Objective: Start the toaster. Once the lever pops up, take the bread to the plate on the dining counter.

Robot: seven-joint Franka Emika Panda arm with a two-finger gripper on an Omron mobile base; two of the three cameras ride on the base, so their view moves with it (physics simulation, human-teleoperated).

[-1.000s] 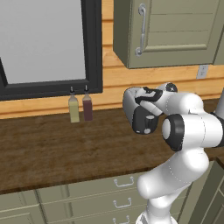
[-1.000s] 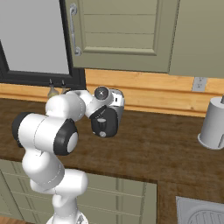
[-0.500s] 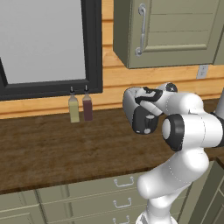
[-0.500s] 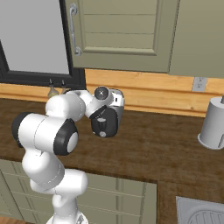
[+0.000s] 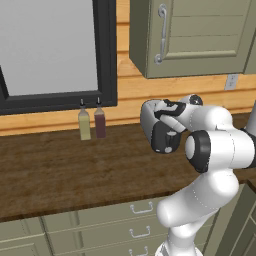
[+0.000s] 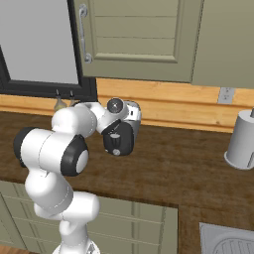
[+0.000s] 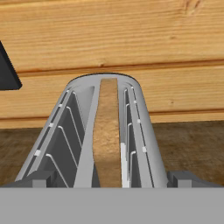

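In the hand view the toaster (image 7: 142, 131) lies straight ahead, a silver-grey body with wire-lined slots running away toward the wooden wall. The bread (image 7: 107, 140), a thin tan slice, stands on edge in a slot near the toaster's middle. My gripper (image 7: 113, 180) is open: its dark fingertips (image 7: 40, 178) sit wide apart, one at each side of the toaster's near end, with nothing held. From the base views the hand (image 5: 164, 136) (image 6: 119, 140) hovers low over the wood countertop by the wall and hides part of the toaster. The plate and dining counter are out of view.
Two small bottles (image 5: 91, 124) stand at the wall under the dark window frame. A paper towel roll sits at the right, with a sink (image 6: 229, 242) at the lower right. A wall cabinet (image 5: 200, 35) hangs overhead. Drawers (image 5: 135, 222) run below the countertop.
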